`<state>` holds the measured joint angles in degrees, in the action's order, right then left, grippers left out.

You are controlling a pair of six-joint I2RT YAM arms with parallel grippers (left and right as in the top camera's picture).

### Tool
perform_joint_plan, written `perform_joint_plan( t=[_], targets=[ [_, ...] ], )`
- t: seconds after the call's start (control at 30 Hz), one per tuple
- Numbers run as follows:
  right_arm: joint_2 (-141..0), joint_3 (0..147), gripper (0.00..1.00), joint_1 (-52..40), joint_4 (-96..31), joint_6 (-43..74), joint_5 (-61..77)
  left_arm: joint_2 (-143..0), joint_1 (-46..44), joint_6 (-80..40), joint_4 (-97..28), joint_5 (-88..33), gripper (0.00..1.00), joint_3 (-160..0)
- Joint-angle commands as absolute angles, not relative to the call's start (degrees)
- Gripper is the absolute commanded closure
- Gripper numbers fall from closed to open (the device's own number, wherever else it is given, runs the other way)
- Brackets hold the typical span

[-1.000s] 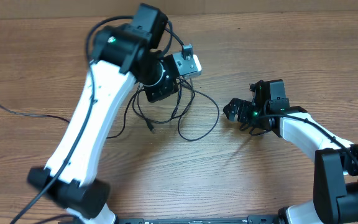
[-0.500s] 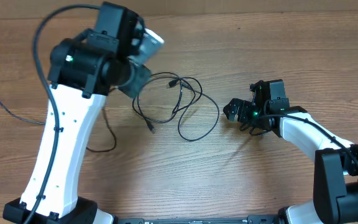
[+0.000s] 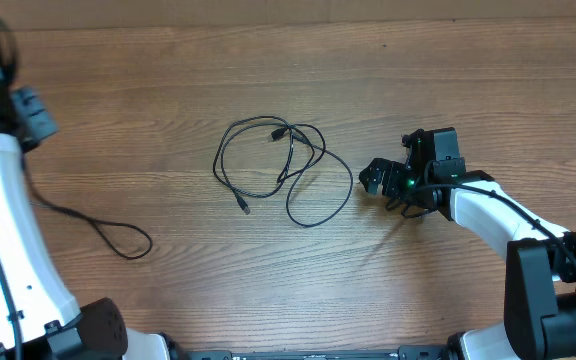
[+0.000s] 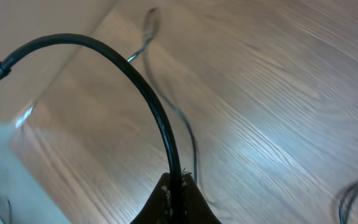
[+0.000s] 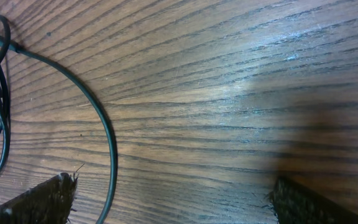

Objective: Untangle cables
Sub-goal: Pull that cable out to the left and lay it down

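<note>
We had our left gripper (image 4: 174, 198) pinched shut on one thin black rubber-sheathed cable (image 3: 118, 238). It hung from the raised gripper, its lower part lying on the left side of the matte wood-grain table (image 3: 468, 80), well apart from the loose coil of thin black cable (image 3: 283, 170) at the centre. Our right gripper (image 3: 370, 180), spread wide and empty, sat just right of that coil and was the nearer arm; the coil's smooth outer loop curved close by one fingertip.
</note>
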<state>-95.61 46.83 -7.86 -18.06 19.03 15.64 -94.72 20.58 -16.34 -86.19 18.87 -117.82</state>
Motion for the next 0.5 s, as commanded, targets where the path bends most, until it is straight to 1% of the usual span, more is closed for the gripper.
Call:
perform_joint_plan(
  t=[0.0, 0.1, 0.23, 0.47],
  targets=[
    [-96.57, 45.71, 0.0, -7.27, -19.05, 19.0, 13.74, -94.02, 27.51, -24.12, -87.22, 19.7, 0.96, -118.61],
    [-96.57, 45.71, 0.0, -7.27, -19.05, 19.0, 13.74, -94.02, 31.83, -26.33, -87.15, 19.73, 0.96, -118.28],
    [-96.57, 45.71, 0.0, -7.27, -19.31, 19.0, 13.74, -94.65, 37.89, -32.58, -86.3, 19.94, 0.96, -118.13],
    [-96.57, 45.71, 0.0, -7.27, -19.29, 19.03, 13.72, -98.15, 43.05, -45.84, -82.5, 19.97, 0.96, -116.79]
  ],
)
